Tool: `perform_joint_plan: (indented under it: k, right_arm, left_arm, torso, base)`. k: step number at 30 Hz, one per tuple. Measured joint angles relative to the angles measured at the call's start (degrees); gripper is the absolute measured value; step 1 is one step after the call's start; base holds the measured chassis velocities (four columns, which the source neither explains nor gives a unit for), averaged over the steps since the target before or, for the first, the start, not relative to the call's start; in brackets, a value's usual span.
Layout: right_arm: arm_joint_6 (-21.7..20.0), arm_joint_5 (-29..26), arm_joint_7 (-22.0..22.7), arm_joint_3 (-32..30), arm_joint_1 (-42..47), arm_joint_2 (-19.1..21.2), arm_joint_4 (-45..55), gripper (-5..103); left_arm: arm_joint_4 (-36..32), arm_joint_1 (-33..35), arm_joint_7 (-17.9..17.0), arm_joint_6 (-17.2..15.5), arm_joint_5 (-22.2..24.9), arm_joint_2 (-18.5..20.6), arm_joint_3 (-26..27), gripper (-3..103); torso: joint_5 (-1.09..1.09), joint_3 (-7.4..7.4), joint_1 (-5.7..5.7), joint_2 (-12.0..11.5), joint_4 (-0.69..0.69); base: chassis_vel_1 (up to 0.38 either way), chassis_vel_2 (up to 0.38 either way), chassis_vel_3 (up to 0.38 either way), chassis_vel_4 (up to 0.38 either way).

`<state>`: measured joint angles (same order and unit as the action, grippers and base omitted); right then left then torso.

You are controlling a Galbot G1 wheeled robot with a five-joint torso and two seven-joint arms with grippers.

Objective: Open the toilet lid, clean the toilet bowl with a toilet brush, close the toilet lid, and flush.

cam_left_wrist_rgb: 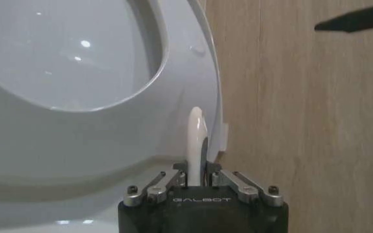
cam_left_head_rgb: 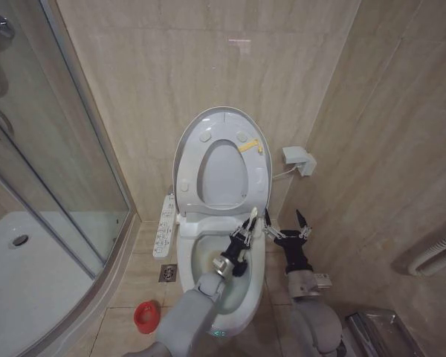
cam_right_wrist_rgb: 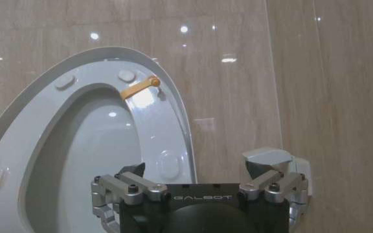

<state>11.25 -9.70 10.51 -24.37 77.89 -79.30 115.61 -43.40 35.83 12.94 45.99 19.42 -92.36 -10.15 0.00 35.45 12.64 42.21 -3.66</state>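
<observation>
The toilet lid (cam_left_head_rgb: 189,137) stands raised against the wall, with the ring seat (cam_left_head_rgb: 256,175) and its yellow tag folded up against it. Below lies the open toilet bowl (cam_left_head_rgb: 201,256), its hollow yellowish. My left gripper (cam_left_head_rgb: 244,236) hangs over the bowl's back right, shut on the white handle of the toilet brush (cam_left_head_rgb: 253,218); the bristle end shows below the gripper. The left wrist view shows the handle (cam_left_wrist_rgb: 196,131) upright between that gripper's (cam_left_wrist_rgb: 196,171) fingers. My right gripper (cam_left_head_rgb: 286,223) is open just right of the bowl, and in its own view (cam_right_wrist_rgb: 196,170) it faces the lid (cam_right_wrist_rgb: 102,145).
A small red cup (cam_left_head_rgb: 146,316) sits on the floor left of the toilet, near a floor drain (cam_left_head_rgb: 168,273). A control panel (cam_left_head_rgb: 166,225) juts from the bowl's left side. The glass shower enclosure (cam_left_head_rgb: 52,186) fills the left; a white box (cam_left_head_rgb: 299,160) hangs on the wall at right.
</observation>
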Motion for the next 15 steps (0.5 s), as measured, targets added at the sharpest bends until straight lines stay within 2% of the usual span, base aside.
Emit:
perform_joint_plan:
  k: [9,15]
  right_arm:
    - [0.0,0.0,0.0,0.0,0.0,0.0,0.0,100]
    - [0.0,0.0,0.0,0.0,0.0,0.0,0.0,100]
  left_arm:
    - [6.1,-2.7,2.9,0.6,0.6,0.1,1.2,18]
    - [4.1,-2.8,3.0,0.3,0.3,0.2,1.5,18]
  torso:
    - [-0.01,0.0,0.0,0.0,-0.01]
    - [0.0,0.0,0.0,0.0,0.01]
  base:
    - [0.0,0.0,0.0,0.0]
    - [0.0,0.0,0.0,0.0]
